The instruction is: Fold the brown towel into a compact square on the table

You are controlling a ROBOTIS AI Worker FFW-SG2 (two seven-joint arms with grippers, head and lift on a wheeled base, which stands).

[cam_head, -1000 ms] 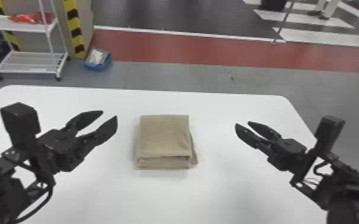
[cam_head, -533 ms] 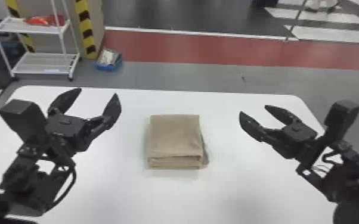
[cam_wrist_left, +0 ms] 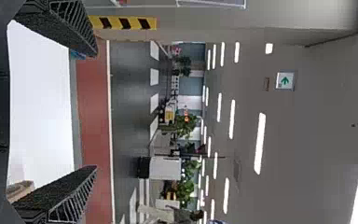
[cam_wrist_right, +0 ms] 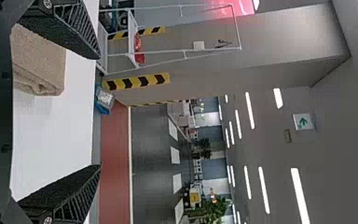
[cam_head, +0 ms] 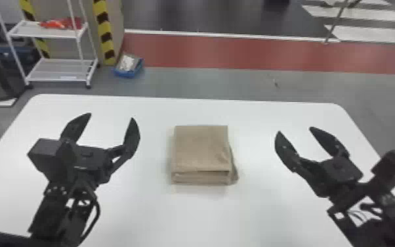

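The brown towel (cam_head: pixel 201 149) lies folded into a thick, compact square at the middle of the table (cam_head: pixel 134 210), a bit of a lower layer poking out along its right side. Left of it my left gripper (cam_head: pixel 112 115) is open and empty, apart from the towel. To the towel's right, my right gripper (cam_head: pixel 294 130) is also open, holding nothing. In the left wrist view, the left gripper (cam_wrist_left: pixel 97 111) has a corner of the towel (cam_wrist_left: pixel 19 190) near one finger. The right wrist view has the right gripper (cam_wrist_right: pixel 100 111) spread, with the towel (cam_wrist_right: pixel 39 60) beyond a finger.
Beyond the table's far edge, a white shelf cart (cam_head: pixel 59 70) holds red items. A blue bin (cam_head: pixel 128 67) sits on the floor beside a pillar with yellow and black stripes (cam_head: pixel 104 33).
Both grippers have turned to point more away from the robot, and their fingers have spread wider. The head view has shifted somewhat. The towel keeps its folded shape.
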